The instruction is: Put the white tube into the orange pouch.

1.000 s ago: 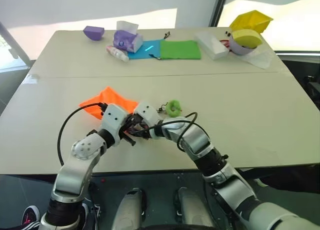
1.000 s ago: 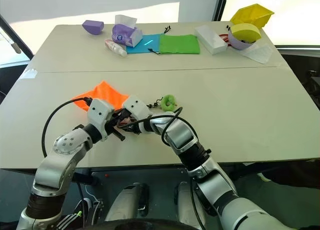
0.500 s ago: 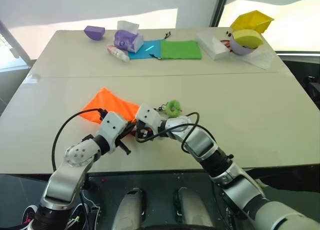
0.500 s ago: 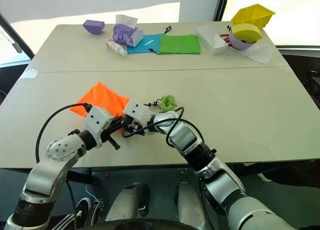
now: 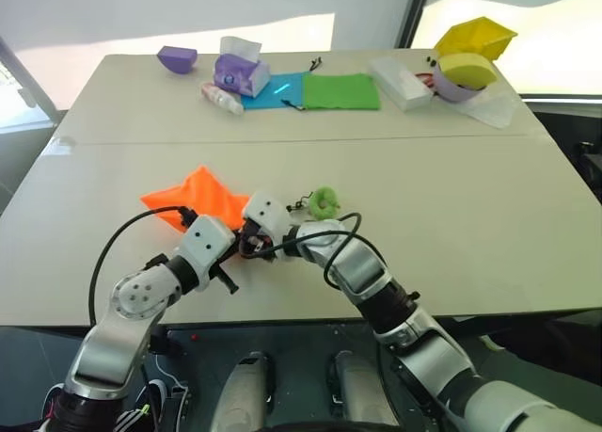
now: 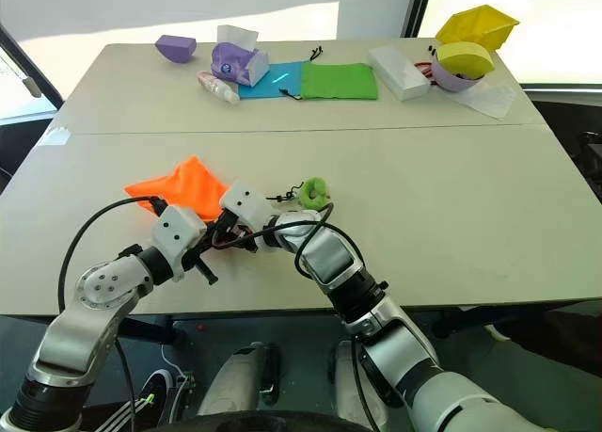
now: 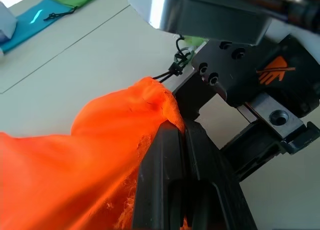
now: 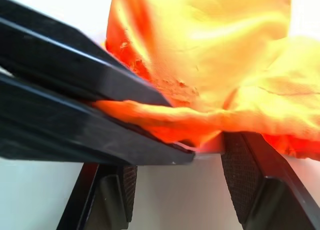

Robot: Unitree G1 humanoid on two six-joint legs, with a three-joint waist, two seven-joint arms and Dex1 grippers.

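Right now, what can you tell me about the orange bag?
The orange pouch is bright orange fabric, soft, crumpled and mostly flat on the near half of the pale table. A thin black cord runs from its mouth to a lime-green ring lying beside it. The left gripper is shut, pinching the frayed mouth edge and bunching it up. The right gripper sits at the same edge, its jaws apart, with cloth draped between them.
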